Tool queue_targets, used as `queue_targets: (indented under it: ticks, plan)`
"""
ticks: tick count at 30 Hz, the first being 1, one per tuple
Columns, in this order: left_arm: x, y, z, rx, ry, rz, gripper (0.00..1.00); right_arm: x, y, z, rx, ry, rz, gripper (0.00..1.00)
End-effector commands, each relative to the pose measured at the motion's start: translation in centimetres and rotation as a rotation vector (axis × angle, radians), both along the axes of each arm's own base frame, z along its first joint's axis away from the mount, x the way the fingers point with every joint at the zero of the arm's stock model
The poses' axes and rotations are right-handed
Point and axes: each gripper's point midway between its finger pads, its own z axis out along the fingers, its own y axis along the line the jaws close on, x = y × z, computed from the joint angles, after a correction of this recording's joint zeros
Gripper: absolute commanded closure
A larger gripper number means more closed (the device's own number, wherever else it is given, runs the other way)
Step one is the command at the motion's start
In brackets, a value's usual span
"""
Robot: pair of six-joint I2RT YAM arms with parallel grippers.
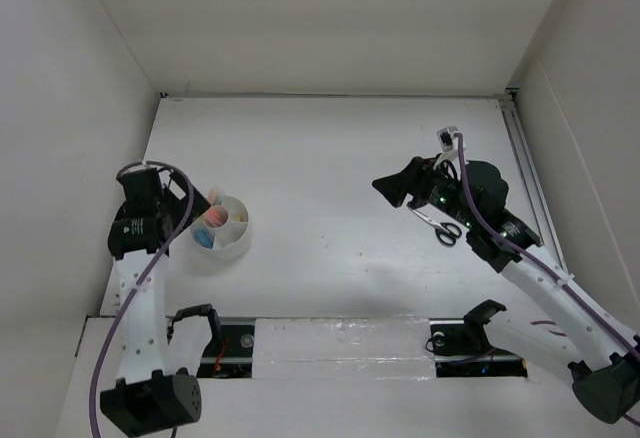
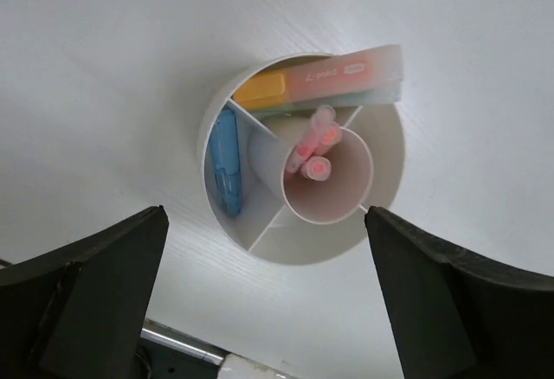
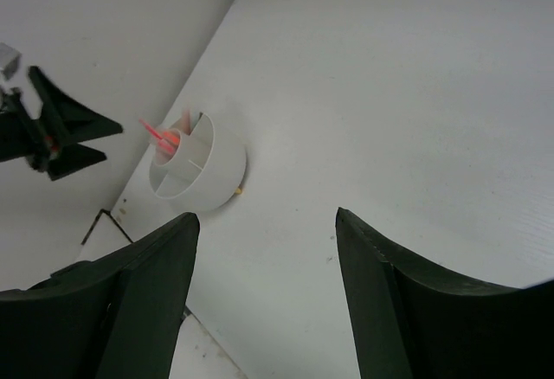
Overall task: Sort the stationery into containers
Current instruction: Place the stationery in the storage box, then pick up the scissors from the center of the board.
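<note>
The round white tub [image 1: 238, 245] stands at the left of the table, and the left wrist view looks down into the tub [image 2: 381, 150]. Red pens [image 2: 313, 150] stand in its central cup. A blue marker and a pink one [image 2: 346, 74] with an orange end lie in wedge compartments. My left gripper [image 2: 267, 219] hangs open just above the tub [image 3: 212, 158], holding nothing. A tiny yellow block [image 3: 240, 191] lies on the table against the tub's outer wall. Black-handled scissors [image 1: 438, 226] lie flat under my right arm. My right gripper [image 1: 388, 186] is open and empty, pointing left.
White walls close in the table on the left, back and right. A metal rail [image 1: 523, 158] runs along the right edge. A dark slot with brackets [image 1: 230, 343] lies at the near edge between the arm bases. A purple cable [image 1: 180, 183] loops over the left wrist.
</note>
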Motion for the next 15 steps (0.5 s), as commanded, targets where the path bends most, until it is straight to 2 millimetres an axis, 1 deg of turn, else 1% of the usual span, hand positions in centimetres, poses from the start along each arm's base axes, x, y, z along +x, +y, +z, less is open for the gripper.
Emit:
queue_targets:
  ticks: [1, 2, 3, 4, 5, 6, 7, 8, 9, 11, 12, 13, 14, 15]
  plan:
    - [-0.4, 0.3, 4.8, 0.048, -0.145, 0.016, 0.0, 1.9, -0.9, -0.5, -0.017, -0.007, -0.083, 0.3]
    - [-0.4, 0.5, 5.9, 0.061, -0.177, 0.023, 0.0, 2.7, -1.4, -1.0, -0.028, 0.003, -0.122, 0.28]
    - [-0.7, 0.4, 6.0, 0.06, -0.17, 0.023, 0.0, 2.9, -1.3, -1.4, -0.036, 0.015, -0.122, 0.28]
    - [-1.1, 0.7, 6.3, 0.081, -0.171, 0.028, 0.0, 3.5, -1.4, -2.7, -0.058, 0.049, -0.131, 0.27]
    - [-1.5, 1.1, 6.5, 0.097, -0.158, 0.046, 0.0, 3.7, -1.2, -2.7, -0.059, 0.052, -0.131, 0.27]
    - [-1.5, 1.1, 6.5, 0.09, -0.16, 0.054, 0.0, 4.1, -1.4, -3.1, -0.066, 0.063, -0.14, 0.25]
    - [-1.9, 1.1, 7.0, 0.1, -0.177, 0.061, 0.0, 4.8, -1.7, -3.8, -0.082, 0.077, -0.174, 0.24]
    - [-2.0, 1.0, 7.3, 0.087, -0.192, 0.076, 0.0, 4.9, -1.6, -4.1, -0.08, 0.09, -0.176, 0.24]
    - [-2.1, 1.2, 7.9, 0.093, -0.215, 0.096, 0.0, 5.5, -2.9, -4.8, -0.1, 0.113, -0.251, 0.21]
    - [-2.6, 1.1, 9.5, 0.098, -0.289, 0.104, 0.0, 6.8, -4.7, -5.6, -0.1, 0.178, -0.37, 0.2]
    - [-2.5, 1.0, 10.8, 0.085, -0.349, 0.125, 0.0, 7.3, -7.3, -7.2, -0.145, 0.242, -0.518, 0.2]
    - [-2.6, 0.7, 11.5, 0.065, -0.386, 0.127, 0.0, 7.5, -8.7, -7.3, -0.145, 0.281, -0.607, 0.2]
    - [-2.6, 0.3, 11.7, 0.045, -0.416, 0.125, 0.0, 7.6, -10.3, -7.9, -0.158, 0.315, -0.689, 0.2]
    - [-2.5, -0.3, 13.3, 0.038, -0.51, 0.097, 0.0, 7.7, -11.3, -8.5, -0.139, 0.358, -0.775, 0.2]
